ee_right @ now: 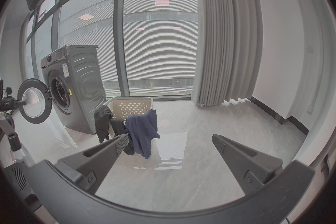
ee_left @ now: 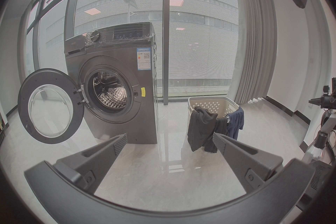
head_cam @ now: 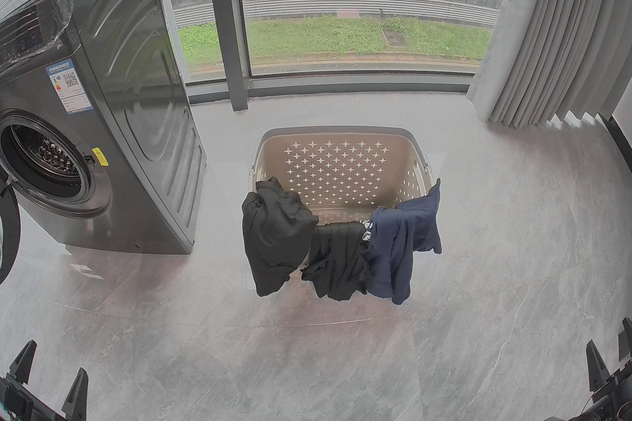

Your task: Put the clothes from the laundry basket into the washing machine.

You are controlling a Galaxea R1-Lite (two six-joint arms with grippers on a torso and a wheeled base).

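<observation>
Left gripper (head_cam: 52, 370) and right gripper (head_cam: 609, 343) were wide open, empty. Clothes (head_cam: 336, 245) hung over the laundry basket (head_cam: 342, 136) rim, on the near side.

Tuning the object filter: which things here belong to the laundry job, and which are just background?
Job: laundry basket; left black garment, middle black garment and navy garment draped over its near rim; washing machine, door open.
Just there: curtain; window frame.
</observation>
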